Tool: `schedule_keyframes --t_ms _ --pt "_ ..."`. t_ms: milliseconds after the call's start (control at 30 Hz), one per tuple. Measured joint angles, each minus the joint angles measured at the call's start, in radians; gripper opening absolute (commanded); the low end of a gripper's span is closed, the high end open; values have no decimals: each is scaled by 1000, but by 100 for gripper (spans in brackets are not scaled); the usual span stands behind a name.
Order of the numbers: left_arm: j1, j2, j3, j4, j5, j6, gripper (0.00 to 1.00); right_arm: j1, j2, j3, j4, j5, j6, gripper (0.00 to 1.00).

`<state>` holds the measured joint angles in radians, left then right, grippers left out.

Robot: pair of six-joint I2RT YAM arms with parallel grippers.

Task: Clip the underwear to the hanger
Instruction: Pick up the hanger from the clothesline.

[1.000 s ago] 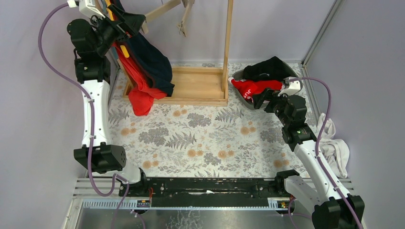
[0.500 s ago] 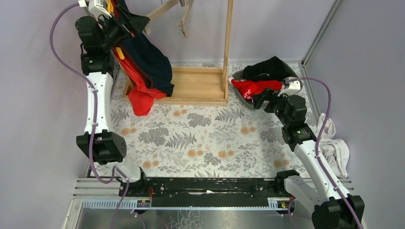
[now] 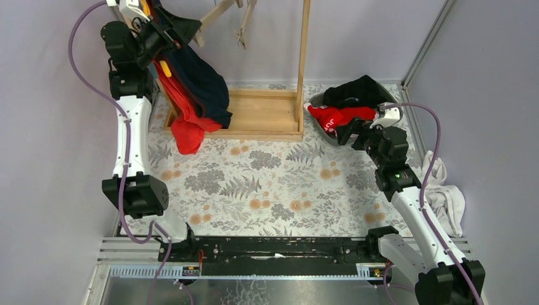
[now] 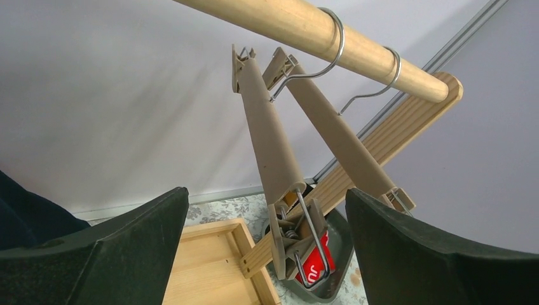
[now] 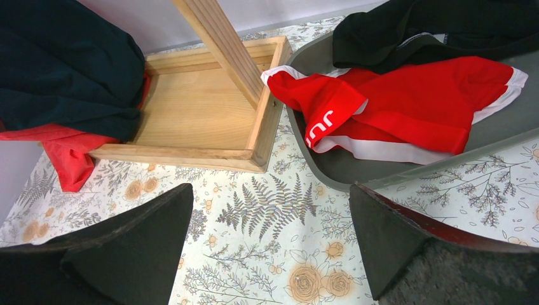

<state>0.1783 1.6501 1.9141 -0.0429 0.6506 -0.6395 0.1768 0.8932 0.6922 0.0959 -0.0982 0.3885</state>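
Observation:
Two tan clip hangers [image 4: 274,149] hang by wire hooks from a wooden rod [image 4: 299,25]; they also show in the top view [image 3: 243,25]. The nearer hanger's lower clip [image 4: 304,240] is shut and empty. My left gripper [image 4: 266,190] is open, raised high at the back left [image 3: 178,28], with the nearer hanger seen between its fingers. Red underwear [image 5: 407,108] lies in a grey tray [image 5: 356,175] under a black garment [image 5: 438,28]. My right gripper [image 5: 270,190] is open and empty, well above the table just in front of the tray [image 3: 346,132].
A wooden rack with a tray base [image 3: 254,114] stands at the back. A navy garment [image 3: 203,79] and a red garment [image 3: 184,124] hang on its left side. White cloth [image 3: 445,194] lies at the right edge, beside my right arm.
My left arm has moved slightly to the right. The right arm has not moved.

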Motion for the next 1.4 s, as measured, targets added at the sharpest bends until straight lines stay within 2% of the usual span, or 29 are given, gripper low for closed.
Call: schedule_keyframes --t_ms 167,267,400,567,633,833,933,967,1233,1267,1333,1367,1400 --pt "-10 10 1 2 1 0 82 0 0 0 0 0 0 99" --pt "-19 20 4 1 1 0 74 0 0 0 0 0 0 99" --pt "-35 27 8 0 0 3 57 0 0 0 0 1 -1 99" --pt "-56 28 20 -2 -16 18 44 0 0 0 0 0 -3 99" --pt "-61 28 21 -2 -25 24 33 0 0 0 0 1 -4 99" --pt "-66 29 36 -23 -44 43 17 0 0 0 0 0 -4 99" --pt "-66 29 52 -29 -49 49 1 0 0 -1 0 1 -5 99" --pt "-66 29 54 -30 -49 50 0 0 0 -1 0 0 -5 99" --pt "-67 29 55 -34 -49 49 0 0 0 -2 0 1 -5 99" --pt "-67 29 55 -34 -49 49 9 0 0 -2 0 1 -5 99" --pt "-67 29 55 -34 -49 49 41 0 0 -2 0 1 -5 99" --pt "-67 29 55 -34 -49 49 48 0 0 -2 0 1 -5 99" --pt "-67 29 55 -34 -49 49 50 0 0 -2 0 1 -5 99"
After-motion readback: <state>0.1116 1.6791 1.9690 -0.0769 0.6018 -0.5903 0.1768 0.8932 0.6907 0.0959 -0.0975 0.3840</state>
